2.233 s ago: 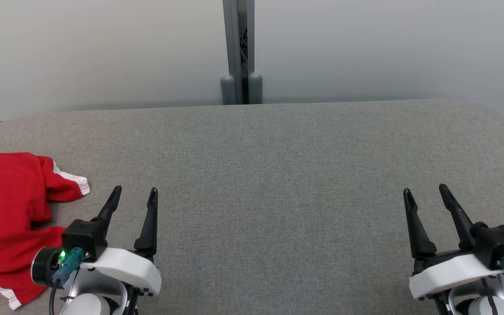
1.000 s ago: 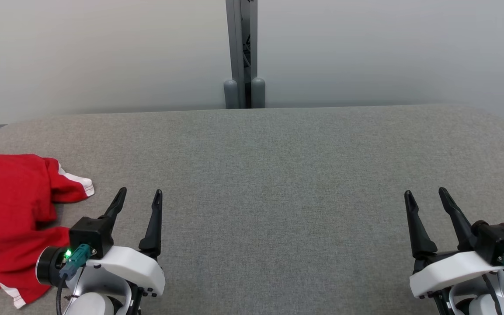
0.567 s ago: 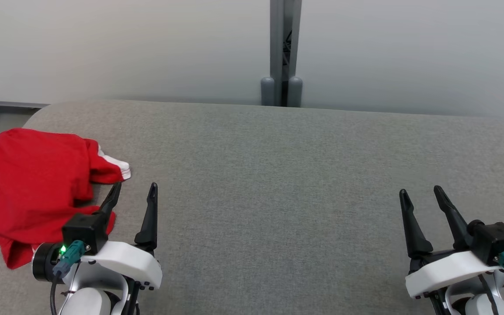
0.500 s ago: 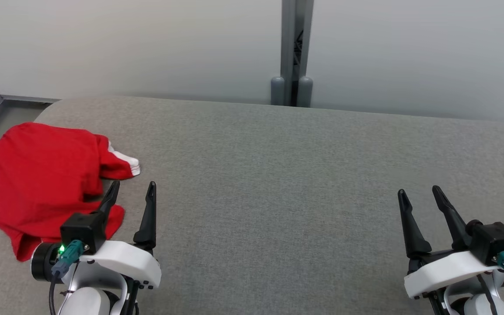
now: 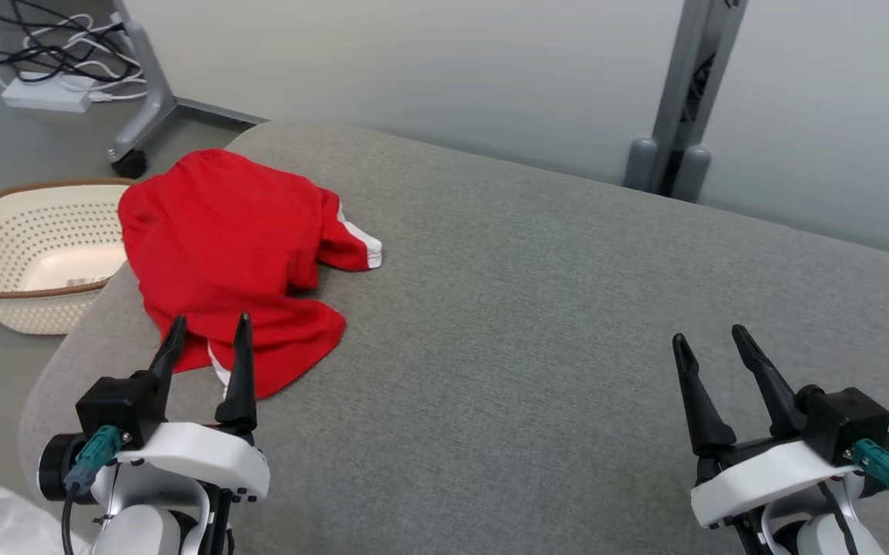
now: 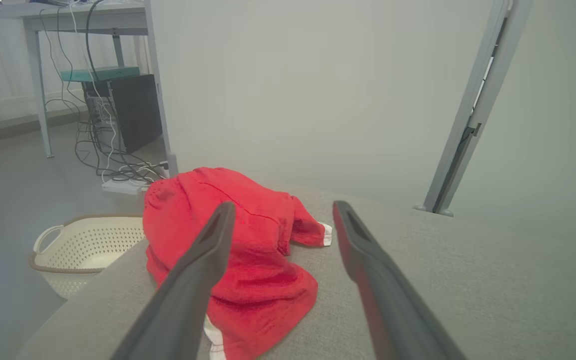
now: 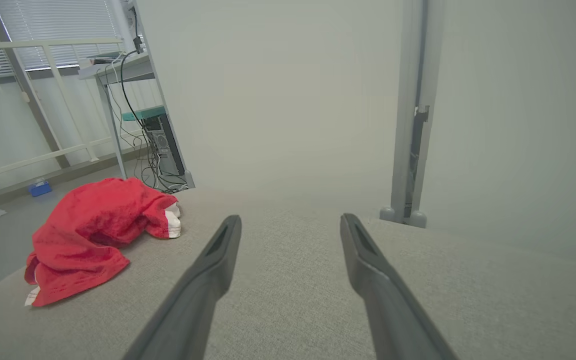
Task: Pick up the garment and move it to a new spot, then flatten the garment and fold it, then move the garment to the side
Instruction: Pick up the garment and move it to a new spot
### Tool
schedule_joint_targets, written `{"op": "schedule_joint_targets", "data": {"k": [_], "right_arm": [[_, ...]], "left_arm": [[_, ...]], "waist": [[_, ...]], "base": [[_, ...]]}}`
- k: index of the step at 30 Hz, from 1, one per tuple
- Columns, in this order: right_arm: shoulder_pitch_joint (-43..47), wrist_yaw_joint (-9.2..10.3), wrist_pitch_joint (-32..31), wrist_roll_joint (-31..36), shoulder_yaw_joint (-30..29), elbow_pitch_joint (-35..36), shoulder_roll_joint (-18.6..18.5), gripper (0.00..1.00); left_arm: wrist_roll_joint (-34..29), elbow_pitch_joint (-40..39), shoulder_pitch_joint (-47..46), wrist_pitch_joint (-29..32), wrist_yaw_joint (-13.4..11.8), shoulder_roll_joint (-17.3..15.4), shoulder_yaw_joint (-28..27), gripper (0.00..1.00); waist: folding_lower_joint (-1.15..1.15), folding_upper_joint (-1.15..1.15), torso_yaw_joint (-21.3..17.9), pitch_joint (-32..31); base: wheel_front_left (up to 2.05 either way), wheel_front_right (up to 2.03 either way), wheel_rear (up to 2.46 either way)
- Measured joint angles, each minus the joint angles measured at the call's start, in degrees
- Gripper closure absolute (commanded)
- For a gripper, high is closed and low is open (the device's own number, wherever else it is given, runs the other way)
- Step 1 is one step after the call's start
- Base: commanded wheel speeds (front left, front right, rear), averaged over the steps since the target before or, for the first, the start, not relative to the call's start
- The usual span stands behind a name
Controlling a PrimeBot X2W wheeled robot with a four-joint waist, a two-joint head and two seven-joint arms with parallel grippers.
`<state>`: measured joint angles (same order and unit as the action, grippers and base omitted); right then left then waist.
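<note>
The garment [image 5: 228, 247] is a crumpled bright red shirt with white sleeve trim, heaped at the left end of the grey padded table [image 5: 537, 324]. It also appears ahead in the left wrist view [image 6: 263, 260] and far left in the right wrist view [image 7: 93, 230]. My left gripper [image 5: 209, 330] hovers open just short of the garment's near edge, with nothing between its fingers. Far off at the lower right, my right gripper [image 5: 710, 343] is open and empty over bare table.
A cream perforated basket [image 5: 5, 247] sits on the floor beside the table's left end. Cables and a power strip [image 5: 43, 92] lie by a grey stand leg. A grey post [image 5: 683, 100] rises behind the table against the pale wall.
The head camera has swung left, bringing the whole garment, the basket and the floor into view. Both grippers keep their open pose; the garment lies as it did.
</note>
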<state>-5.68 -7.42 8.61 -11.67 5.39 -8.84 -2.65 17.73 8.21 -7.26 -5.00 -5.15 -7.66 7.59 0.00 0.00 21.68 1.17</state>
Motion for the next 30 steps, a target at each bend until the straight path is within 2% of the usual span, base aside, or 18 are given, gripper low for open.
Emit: {"op": "schedule_joint_targets", "data": {"k": [6,12,30], "right_arm": [[-0.80,0.00,0.23,0.00,0.85,0.27,0.02,0.00],[-0.81,0.00,0.22,0.22,1.12,0.47,0.03,0.00],[-0.08,0.00,0.21,0.21,0.68,0.69,0.02,0.00]], "left_arm": [[0.70,0.33,0.03,-0.59,-0.46,-0.02,-0.63,0.00],[1.52,0.47,0.08,-0.99,-0.56,-0.09,-0.90,0.00],[1.80,0.80,0.08,-0.81,-1.24,-0.85,-0.43,0.00]], "waist": [[0.00,0.00,4.76,0.35],[0.00,0.00,7.60,0.44],[0.00,0.00,8.33,-0.28]], "base": [[0.00,0.00,0.00],[0.00,0.00,0.00],[0.00,0.00,0.00]]}}
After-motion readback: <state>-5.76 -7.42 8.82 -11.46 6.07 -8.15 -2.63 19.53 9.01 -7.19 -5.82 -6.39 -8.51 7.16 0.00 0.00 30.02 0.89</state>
